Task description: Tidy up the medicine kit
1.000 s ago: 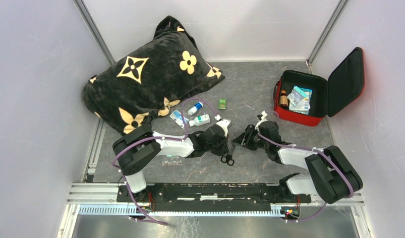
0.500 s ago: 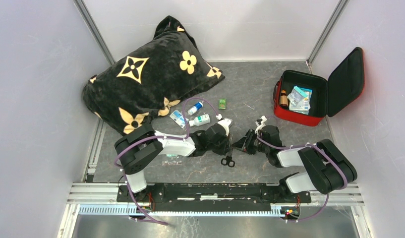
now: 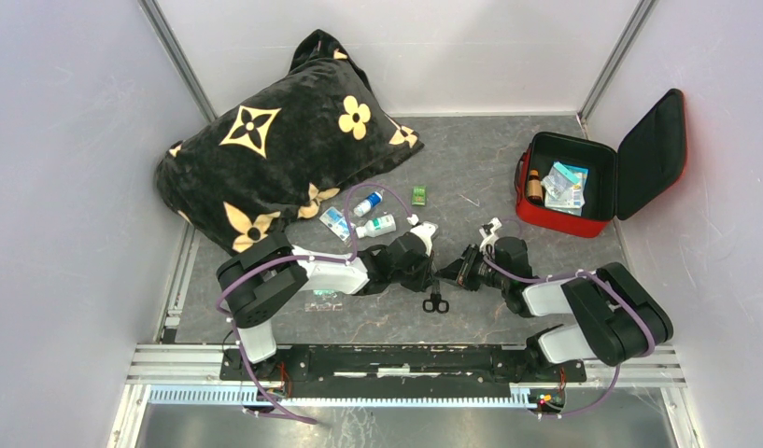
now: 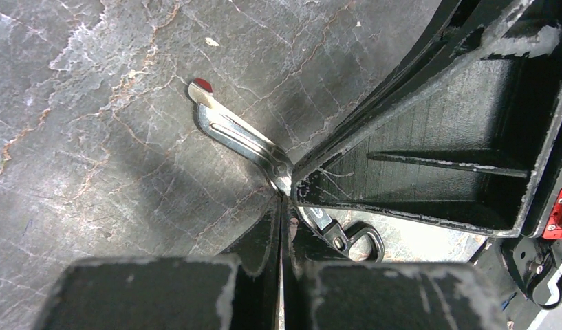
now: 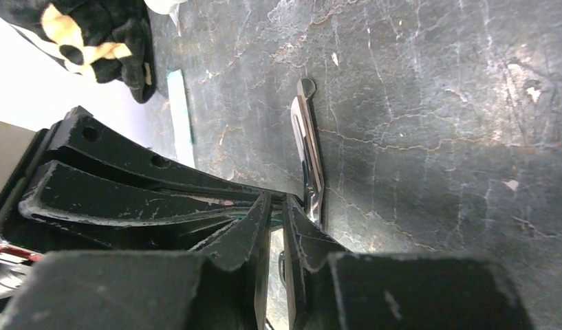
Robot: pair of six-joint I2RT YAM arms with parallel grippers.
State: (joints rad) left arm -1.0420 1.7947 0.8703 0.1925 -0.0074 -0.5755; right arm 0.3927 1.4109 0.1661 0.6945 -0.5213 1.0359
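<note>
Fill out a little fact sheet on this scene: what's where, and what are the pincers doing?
Medicine kit: red case, lid open, far right of table, items inside
Scissors: flat on table between both pincers
Left pincer: shut, tips over the scissors
Right pincer: narrow gap, beside the blades; grip unclear
Loose items: two small bottles, green packet near the pillow

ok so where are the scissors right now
In the top view the scissors are on the table at front centre, right where the left claw and right claw meet, handles toward the arm bases.
</note>
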